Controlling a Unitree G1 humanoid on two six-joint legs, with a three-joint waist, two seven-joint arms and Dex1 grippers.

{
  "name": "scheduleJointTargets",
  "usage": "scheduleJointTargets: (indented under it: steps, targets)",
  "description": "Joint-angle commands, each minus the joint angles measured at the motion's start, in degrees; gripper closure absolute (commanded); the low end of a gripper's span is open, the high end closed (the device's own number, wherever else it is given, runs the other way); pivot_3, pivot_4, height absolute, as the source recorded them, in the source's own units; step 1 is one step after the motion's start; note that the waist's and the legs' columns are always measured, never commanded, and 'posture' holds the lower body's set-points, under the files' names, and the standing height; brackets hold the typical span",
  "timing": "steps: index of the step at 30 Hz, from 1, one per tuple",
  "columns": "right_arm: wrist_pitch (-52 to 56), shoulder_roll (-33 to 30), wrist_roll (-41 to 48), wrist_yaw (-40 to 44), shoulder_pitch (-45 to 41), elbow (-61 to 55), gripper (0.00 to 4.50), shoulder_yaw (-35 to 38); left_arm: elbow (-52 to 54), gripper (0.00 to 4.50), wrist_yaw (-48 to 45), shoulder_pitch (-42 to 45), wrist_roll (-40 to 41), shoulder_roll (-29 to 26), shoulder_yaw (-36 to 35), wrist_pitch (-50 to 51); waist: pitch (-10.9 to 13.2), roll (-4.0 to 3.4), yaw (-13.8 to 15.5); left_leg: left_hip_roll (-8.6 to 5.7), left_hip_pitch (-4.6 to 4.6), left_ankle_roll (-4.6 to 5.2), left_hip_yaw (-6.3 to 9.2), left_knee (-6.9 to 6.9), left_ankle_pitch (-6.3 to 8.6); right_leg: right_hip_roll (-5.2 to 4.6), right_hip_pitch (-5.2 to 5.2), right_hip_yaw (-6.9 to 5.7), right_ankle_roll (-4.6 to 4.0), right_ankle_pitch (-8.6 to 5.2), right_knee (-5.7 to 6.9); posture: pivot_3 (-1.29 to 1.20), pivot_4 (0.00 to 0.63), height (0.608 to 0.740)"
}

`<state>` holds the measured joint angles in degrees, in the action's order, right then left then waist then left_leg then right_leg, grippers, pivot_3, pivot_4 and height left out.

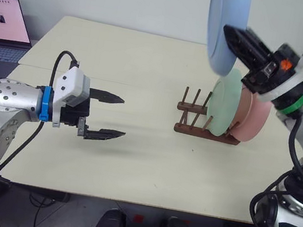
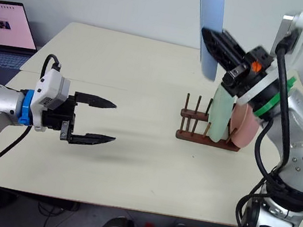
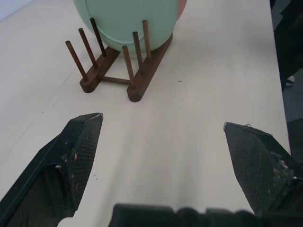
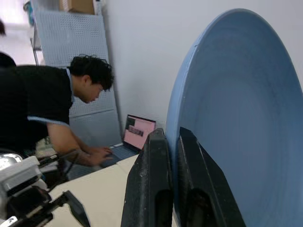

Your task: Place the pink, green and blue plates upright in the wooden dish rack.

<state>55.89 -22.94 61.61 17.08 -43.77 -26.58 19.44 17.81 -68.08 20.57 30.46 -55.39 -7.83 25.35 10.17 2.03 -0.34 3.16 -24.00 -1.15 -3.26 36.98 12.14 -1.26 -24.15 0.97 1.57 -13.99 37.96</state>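
The light blue plate [image 1: 225,27] hangs on edge, high above the table, its rim pinched in my right gripper [image 1: 232,36], which is shut on it; the right wrist view has the blue plate [image 4: 236,118] between both fingers. Below it the wooden dish rack [image 1: 200,119] stands on the cream table [image 1: 131,162]. The green plate [image 1: 223,101] and the pink plate [image 1: 253,116] stand upright in the rack's right end. My left gripper [image 1: 108,117] hovers open and empty over the table, well left of the rack.
Several free pegs stand at the rack's left end [image 3: 85,47]. A laptop [image 1: 0,27] sits beyond the table's left edge, where a person [image 4: 52,109] bends over it. A pegboard panel stands against the wall behind the person.
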Motion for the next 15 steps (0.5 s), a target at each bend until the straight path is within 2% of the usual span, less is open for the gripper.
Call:
scheduleJointTargets:
  steps: [1,6,15]
  targets:
    - [-0.1,0.9,7.0,-4.4,2.3,-1.3,4.47,1.9,1.9,0.00,0.2,1.1,1.5,-0.9,-2.7,-0.1,0.0,0.00,-0.1,0.08,0.03,0.00,-0.01,0.00,0.00,0.07,0.00,0.00,-0.01,0.00,0.02,0.00,0.150,0.739]
    - [-1.7,2.6,10.0,-6.8,5.7,0.1,4.47,-0.2,1.5,0.00,-0.3,1.7,1.8,-1.4,-2.5,0.3,0.0,-0.01,-0.2,0.35,0.07,0.00,0.00,-0.02,0.00,0.39,-0.03,-0.01,-0.08,0.01,0.04,0.00,0.150,0.739]
    - [-5.7,5.8,5.4,-7.3,8.6,3.4,4.47,-5.8,1.5,0.00,-0.6,3.8,2.1,-1.0,-1.2,0.5,0.0,-0.02,-0.5,0.43,0.08,0.00,0.01,-0.02,0.00,0.69,-0.06,0.01,-0.09,-0.02,0.02,0.00,0.150,0.739]
